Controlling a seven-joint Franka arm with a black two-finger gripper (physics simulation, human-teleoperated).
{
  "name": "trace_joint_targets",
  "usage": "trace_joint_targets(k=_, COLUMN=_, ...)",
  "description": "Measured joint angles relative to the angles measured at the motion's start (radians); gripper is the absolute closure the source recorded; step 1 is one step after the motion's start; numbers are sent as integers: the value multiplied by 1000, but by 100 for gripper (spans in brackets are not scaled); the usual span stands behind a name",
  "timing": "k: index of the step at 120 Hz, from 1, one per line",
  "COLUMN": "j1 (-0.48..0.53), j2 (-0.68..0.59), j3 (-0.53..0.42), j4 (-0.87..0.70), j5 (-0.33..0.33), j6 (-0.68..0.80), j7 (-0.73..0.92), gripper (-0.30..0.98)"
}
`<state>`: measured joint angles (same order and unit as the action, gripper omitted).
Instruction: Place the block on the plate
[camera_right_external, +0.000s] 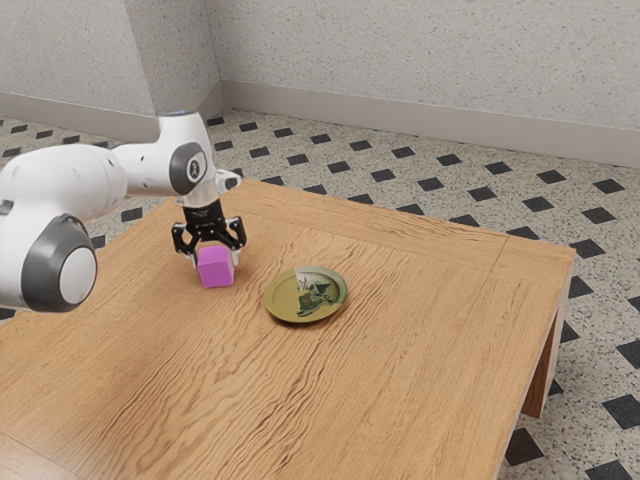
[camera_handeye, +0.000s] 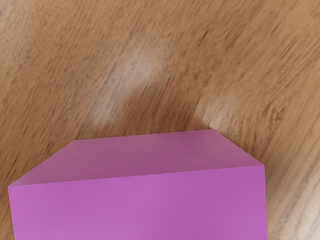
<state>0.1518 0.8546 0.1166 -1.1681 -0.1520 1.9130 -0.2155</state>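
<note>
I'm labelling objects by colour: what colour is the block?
Pinkish purple block; the wrist view shows it best.

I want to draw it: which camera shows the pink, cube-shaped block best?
The exterior view: the block fits in there, near the round olive-green plate. The wrist view shows two of its faces up close, but that picture's lower edge cuts the block off.

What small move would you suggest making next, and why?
I'd probably close the gripper snugly on the block before lifting: it is down at the block, a firm grip isn't certain, and the plate lies apart from the block.
</note>
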Motion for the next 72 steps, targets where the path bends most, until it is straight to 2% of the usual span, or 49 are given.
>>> trace_joint_targets(k=34, j1=0, j2=5, j3=3, j4=-1, j5=1, j6=1, j7=0, gripper=22)
trace_joint_targets(k=72, j1=0, j2=2, j3=6, j4=-3, j5=3, j6=1, j7=-2, gripper=24)
